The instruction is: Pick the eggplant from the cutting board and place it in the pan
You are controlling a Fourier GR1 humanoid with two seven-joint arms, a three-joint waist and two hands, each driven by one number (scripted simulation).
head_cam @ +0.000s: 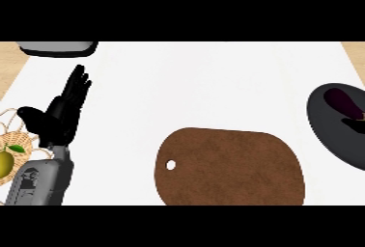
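The dark purple eggplant [343, 102] lies inside the dark grey pan [336, 130] at the right edge of the head view. The brown cutting board [230, 166] sits in the lower middle with nothing on it; a small hole shows near its left side. My left hand [63, 111] rests open at the left, fingers straight and pointing up, far from the board and the pan. My right hand shows only its fingertips, over the pan by the eggplant.
A wire basket [16, 140] with a yellow-green fruit [6, 163] stands at the left edge beside my left forearm. A grey and black appliance [57, 48] sits at the top left. The white counter [206, 87] spreads between the board and the far edge.
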